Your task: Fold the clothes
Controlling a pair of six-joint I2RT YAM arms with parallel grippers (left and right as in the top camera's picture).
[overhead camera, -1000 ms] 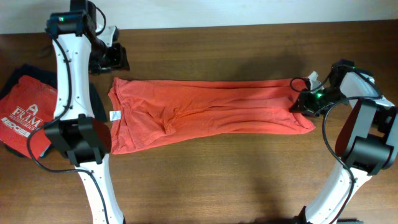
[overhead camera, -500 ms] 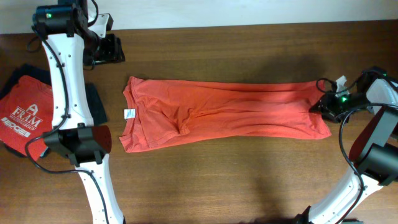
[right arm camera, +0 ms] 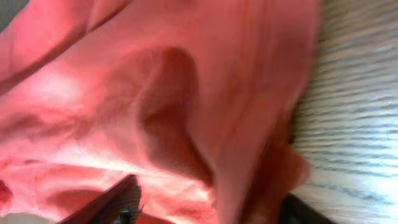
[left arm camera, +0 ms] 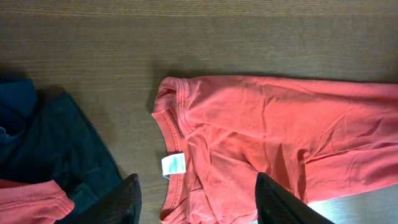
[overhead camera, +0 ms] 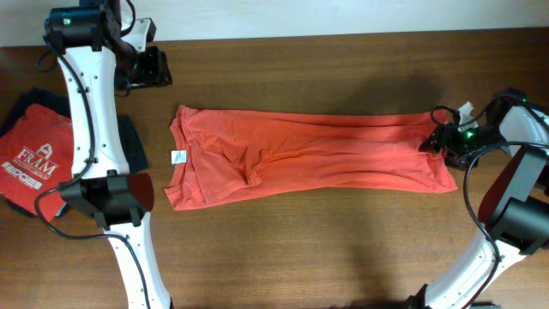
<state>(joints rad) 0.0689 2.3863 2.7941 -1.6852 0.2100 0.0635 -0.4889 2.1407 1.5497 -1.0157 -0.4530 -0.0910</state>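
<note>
The left gripper (overhead camera: pixel 154 69) hangs spread and empty just beyond the collar end of the orange-red T-shirt (overhead camera: pixel 317 159), which lies mid-table as a long band, apparently folded lengthwise with the crosswise folds left, and the right gripper (overhead camera: pixel 437 142) stands spread over its hem.
</note>
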